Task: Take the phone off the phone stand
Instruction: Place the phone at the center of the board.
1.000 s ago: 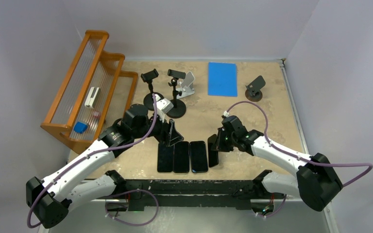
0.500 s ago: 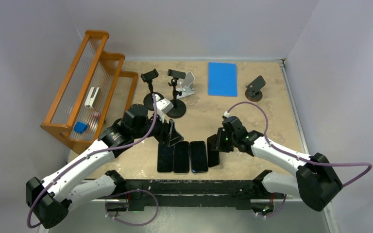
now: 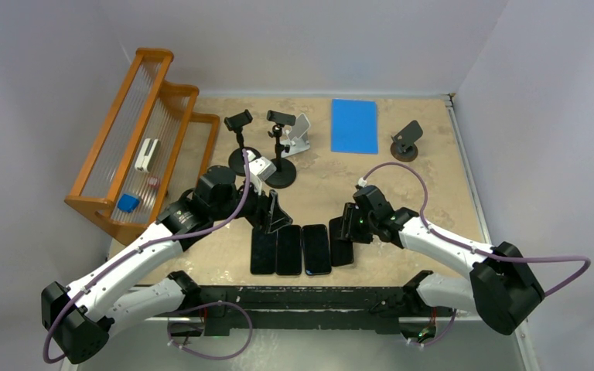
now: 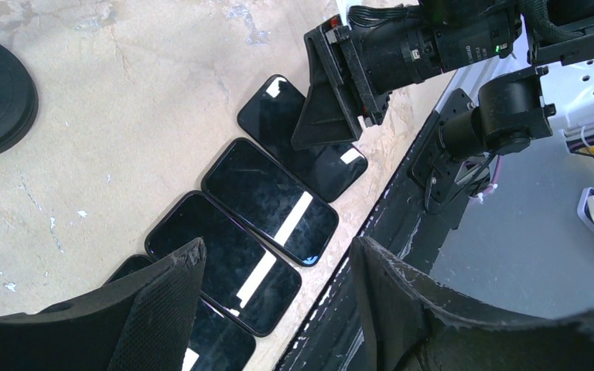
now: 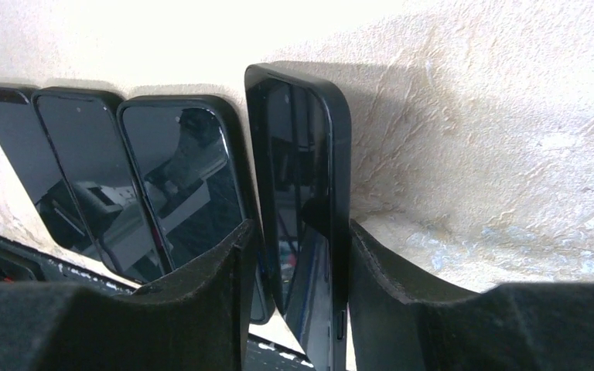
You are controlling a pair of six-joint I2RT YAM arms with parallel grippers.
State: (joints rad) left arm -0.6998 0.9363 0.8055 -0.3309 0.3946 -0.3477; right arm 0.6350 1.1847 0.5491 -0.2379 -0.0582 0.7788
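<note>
Phone (image 5: 303, 193) between right jaws, long edge just beside three-phone row (image 5: 85, 170)

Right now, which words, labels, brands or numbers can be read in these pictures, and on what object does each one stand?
No text is readable in any view.
The right arm's black wrist housing: a short line of pale print, too small to read.
The phones: dark screens with reflections only, no writing shown.
The blue sheet: plain, no print visible.
</note>
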